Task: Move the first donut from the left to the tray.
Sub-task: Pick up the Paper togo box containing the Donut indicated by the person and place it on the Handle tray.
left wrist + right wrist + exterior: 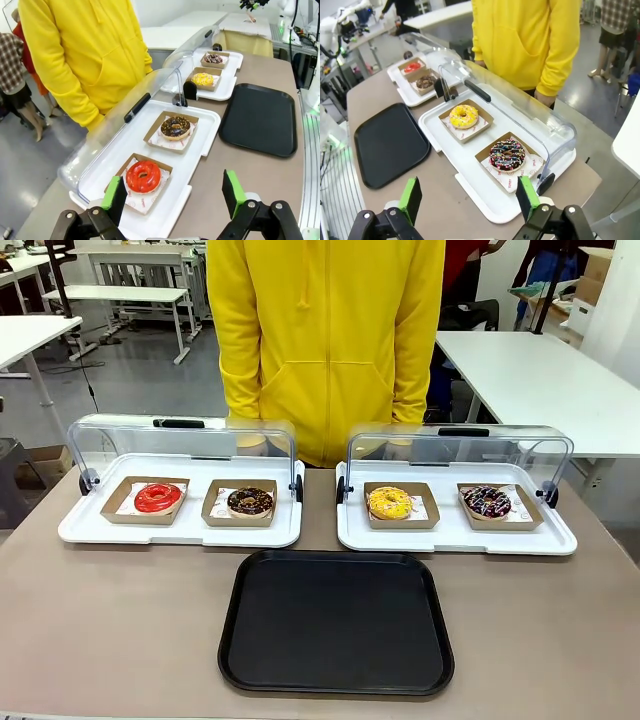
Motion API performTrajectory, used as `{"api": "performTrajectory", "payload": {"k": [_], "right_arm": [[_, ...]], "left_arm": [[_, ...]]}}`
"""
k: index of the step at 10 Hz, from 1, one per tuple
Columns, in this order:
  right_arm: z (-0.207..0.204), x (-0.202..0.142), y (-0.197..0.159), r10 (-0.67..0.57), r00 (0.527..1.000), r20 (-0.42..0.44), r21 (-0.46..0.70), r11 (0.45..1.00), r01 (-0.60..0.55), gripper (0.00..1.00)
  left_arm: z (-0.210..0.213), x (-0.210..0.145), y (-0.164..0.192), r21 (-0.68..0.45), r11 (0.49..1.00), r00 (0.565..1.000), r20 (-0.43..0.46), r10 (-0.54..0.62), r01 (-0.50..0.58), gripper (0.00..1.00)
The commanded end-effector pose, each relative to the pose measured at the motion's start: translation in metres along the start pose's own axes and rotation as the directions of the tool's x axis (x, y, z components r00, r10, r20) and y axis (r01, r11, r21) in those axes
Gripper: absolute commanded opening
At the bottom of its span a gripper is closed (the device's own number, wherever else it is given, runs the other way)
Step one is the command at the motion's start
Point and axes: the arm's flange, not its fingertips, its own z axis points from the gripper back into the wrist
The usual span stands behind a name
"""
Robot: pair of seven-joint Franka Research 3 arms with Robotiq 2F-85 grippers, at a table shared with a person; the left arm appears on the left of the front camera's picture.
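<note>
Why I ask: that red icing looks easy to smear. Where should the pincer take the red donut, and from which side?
I'd grip the brown cardboard holder by two opposite walls, not the red donut itself: glossy icing covers its top. Come from above on the robot's side; the clear lid stands raised along the far edge. The open left pincer is nearest.

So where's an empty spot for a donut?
The large flat black plastic tray, in front of the two white lidded trays, is bare all over. The brown table left and right of it is bare too. Crowded: the left white tray and right white tray, each holding two boxed donuts.
</note>
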Motion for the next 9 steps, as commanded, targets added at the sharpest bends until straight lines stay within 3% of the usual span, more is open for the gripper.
{"api": "performTrajectory", "payload": {"k": [1,9], "right_arm": [[0.0004,0.0003,0.0006,0.022,1.0,0.022,0.004,1.0,-0.022,1.0],[0.0004,0.0003,0.0006,0.022,1.0,0.022,0.004,1.0,-0.022,1.0]], "left_arm": [[0.001,0.0018,0.0016,0.011,1.0,1.0,0.011,-0.029,0.029,1.0],[0.001,0.0018,0.0016,0.011,1.0,1.0,0.011,-0.029,0.029,1.0]]}}
